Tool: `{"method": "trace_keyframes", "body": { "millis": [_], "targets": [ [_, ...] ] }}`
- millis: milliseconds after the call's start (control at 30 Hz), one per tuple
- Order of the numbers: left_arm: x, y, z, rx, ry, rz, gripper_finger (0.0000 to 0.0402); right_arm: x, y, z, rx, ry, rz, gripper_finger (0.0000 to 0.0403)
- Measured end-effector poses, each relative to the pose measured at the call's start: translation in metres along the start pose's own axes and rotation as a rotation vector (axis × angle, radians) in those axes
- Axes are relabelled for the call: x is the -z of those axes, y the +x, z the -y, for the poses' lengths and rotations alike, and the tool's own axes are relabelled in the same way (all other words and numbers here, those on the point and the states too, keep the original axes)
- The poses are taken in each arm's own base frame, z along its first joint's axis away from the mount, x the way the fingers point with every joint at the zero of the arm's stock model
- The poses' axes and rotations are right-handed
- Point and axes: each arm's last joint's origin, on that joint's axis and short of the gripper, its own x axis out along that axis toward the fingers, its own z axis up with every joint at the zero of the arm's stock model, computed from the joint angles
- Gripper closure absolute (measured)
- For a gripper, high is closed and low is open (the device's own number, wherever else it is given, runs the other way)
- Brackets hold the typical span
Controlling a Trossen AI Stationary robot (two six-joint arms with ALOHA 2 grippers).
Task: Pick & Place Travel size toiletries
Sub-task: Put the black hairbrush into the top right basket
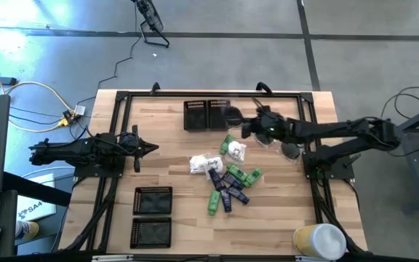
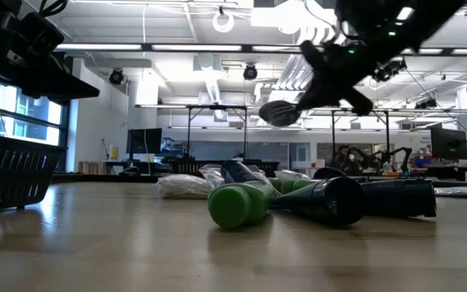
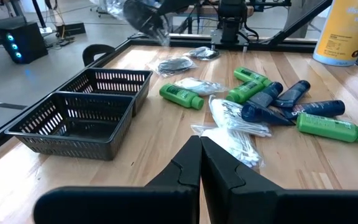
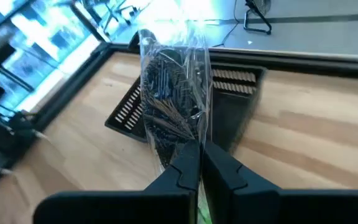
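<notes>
The travel size toiletries [image 1: 228, 178] lie in a loose pile mid-table: green tubes [image 2: 237, 204], navy tubes [image 2: 335, 199] and white packets [image 3: 229, 115]. My right gripper [image 1: 244, 128] is above the pile's far side, beside the far trays [image 1: 208, 115]. It is shut on a clear bag with a dark round piece [image 4: 173, 93]. The same bag shows in the low view [image 2: 280, 112], high over the table. My left gripper [image 1: 151, 149] waits shut at the table's left, its fingers [image 3: 201, 158] holding nothing. My right gripper pinches one end of the clear bag [image 4: 188, 134] between its two fingers. The fingers slant downward, coming from the table's right side. The bag sticks out ahead of the fingertips, lifted clear of the table, with the dark piece [image 2: 279, 113] inside it beyond the fingers.
Two black mesh trays [image 3: 86, 112] stand side by side at the far edge, and two more [image 1: 153, 215] at the near left. A yellow-and-white container [image 1: 318, 240] is at the near right corner. More clear bags [image 3: 176, 64] lie on the wood near the right arm's base.
</notes>
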Motion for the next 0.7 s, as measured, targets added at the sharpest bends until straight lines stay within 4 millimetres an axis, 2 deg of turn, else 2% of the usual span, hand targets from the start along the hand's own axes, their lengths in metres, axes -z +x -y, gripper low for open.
{"method": "trace_keyframes", "body": {
  "millis": [167, 300, 467, 700],
  "targets": [
    [0.0, 0.0, 0.0, 0.0, 0.0, -0.001, 0.0401, -0.011, 0.027, -0.021, 0.06, -0.077, -0.016, 0.04],
    [0.0, 0.0, 0.0, 0.0, 0.001, -0.001, 0.0401, -0.021, 0.048, -0.028, 0.106, -0.111, -0.035, 0.04],
    [0.0, 0.0, 0.0, 0.0, 0.0, -0.001, 0.0401, -0.026, 0.071, -0.024, 0.169, -0.118, -0.102, 0.04],
    [0.0, 0.0, 0.0, 0.0, 0.0, -0.001, 0.0401, -0.017, 0.095, -0.014, 0.186, -0.095, -0.184, 0.04]
  ]
}}
